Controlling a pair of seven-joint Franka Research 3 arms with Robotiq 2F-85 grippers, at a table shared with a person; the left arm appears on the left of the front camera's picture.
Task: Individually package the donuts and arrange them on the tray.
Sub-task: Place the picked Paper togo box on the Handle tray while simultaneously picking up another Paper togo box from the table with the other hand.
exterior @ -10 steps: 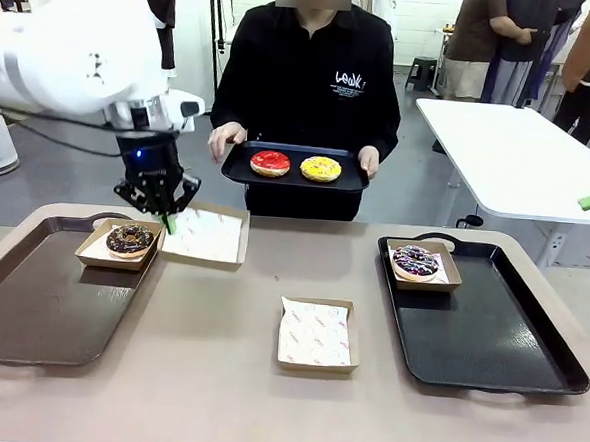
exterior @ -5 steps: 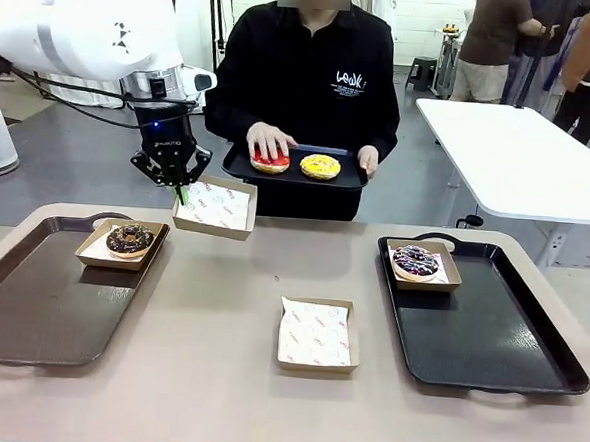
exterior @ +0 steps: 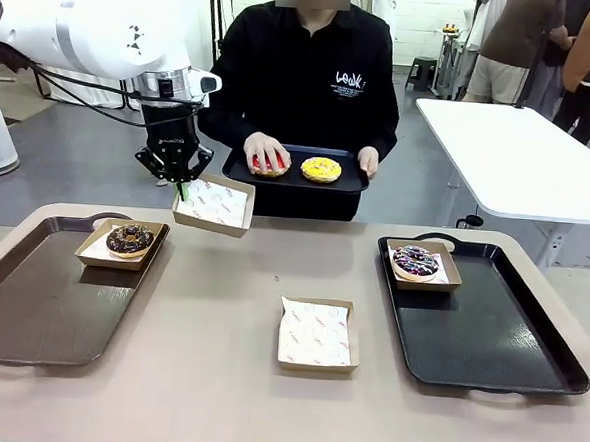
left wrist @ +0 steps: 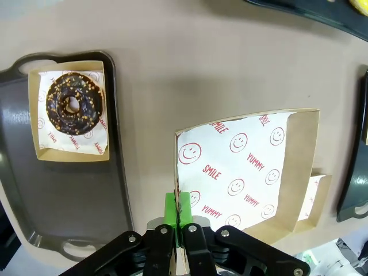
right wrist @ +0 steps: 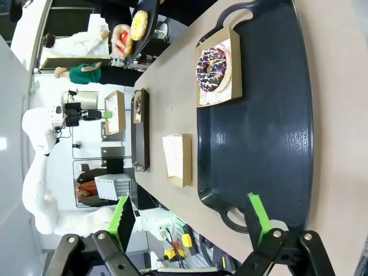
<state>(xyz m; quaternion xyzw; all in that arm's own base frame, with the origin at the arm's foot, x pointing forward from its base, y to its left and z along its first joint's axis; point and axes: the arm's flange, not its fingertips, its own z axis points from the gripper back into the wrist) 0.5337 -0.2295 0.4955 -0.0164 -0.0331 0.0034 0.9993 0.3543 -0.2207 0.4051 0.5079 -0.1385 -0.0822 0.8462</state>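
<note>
1. Probably soft, light and sticky-topped: take the red donut [exterior: 258, 164] gently by its bare sides.
2. Sits on the held tray [exterior: 348, 181], under the person's hand [exterior: 266, 151].
3. Just left of that tray: left gripper [exterior: 180, 188] pinching the wall of an empty box [exterior: 216, 204], apart from the donut.
4. Right gripper [right wrist: 190, 198] spread wide, holding nothing.

Beyond the held box [exterior: 213, 204], the person's hand [exterior: 267, 151] covers most of the red donut [exterior: 270, 169] — slivers of icing show between fingers. In the left wrist view a second box [left wrist: 319, 198] sits half hidden behind the held box; the person's tray [left wrist: 305, 10] above it is cut off.
</note>
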